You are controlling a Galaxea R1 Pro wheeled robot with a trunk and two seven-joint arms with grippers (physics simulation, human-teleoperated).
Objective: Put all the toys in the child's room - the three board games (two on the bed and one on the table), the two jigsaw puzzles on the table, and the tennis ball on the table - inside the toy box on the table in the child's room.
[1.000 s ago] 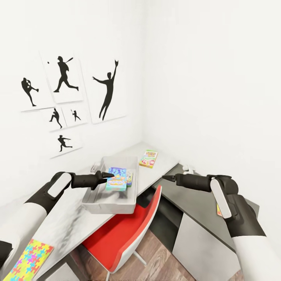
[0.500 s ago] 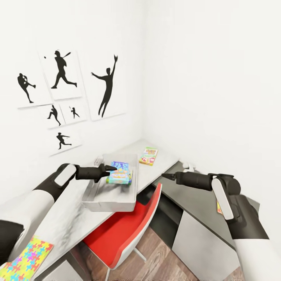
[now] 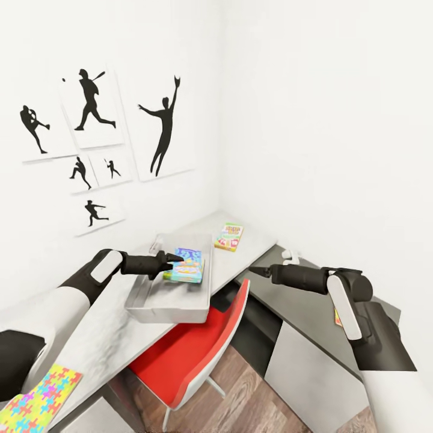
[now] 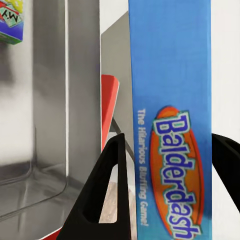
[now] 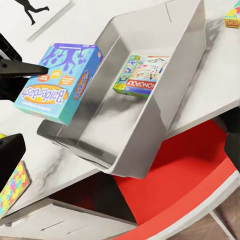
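Over the grey metal toy box (image 3: pixel 163 313) on the table, my left gripper (image 3: pixel 174 260) is shut on a blue Balderdash board game (image 3: pixel 185 272). The left wrist view shows that game (image 4: pixel 170 125) upright between the two fingers (image 4: pixel 111 190), above the box wall (image 4: pixel 50 125). A Monopoly game (image 5: pixel 142 75) lies flat inside the toy box (image 5: pixel 125 145), beside the held Balderdash box (image 5: pixel 57 82). Another board game (image 3: pixel 229 236) lies on the table beyond the box. A colourful jigsaw puzzle (image 3: pixel 36 403) rests at the table's near end. My right gripper (image 3: pixel 252 272) hangs open and empty over the chair.
A red chair (image 3: pixel 186 355) is tucked under the table in front of the toy box. A dark grey desk (image 3: pixel 300 355) stands at the right with a small white object (image 3: pixel 290 257) on it. Baseball silhouettes hang on the wall behind.
The head camera has shifted, moving the whole scene. My left gripper has carried the Balderdash game a little farther over the toy box. The right arm has barely moved.
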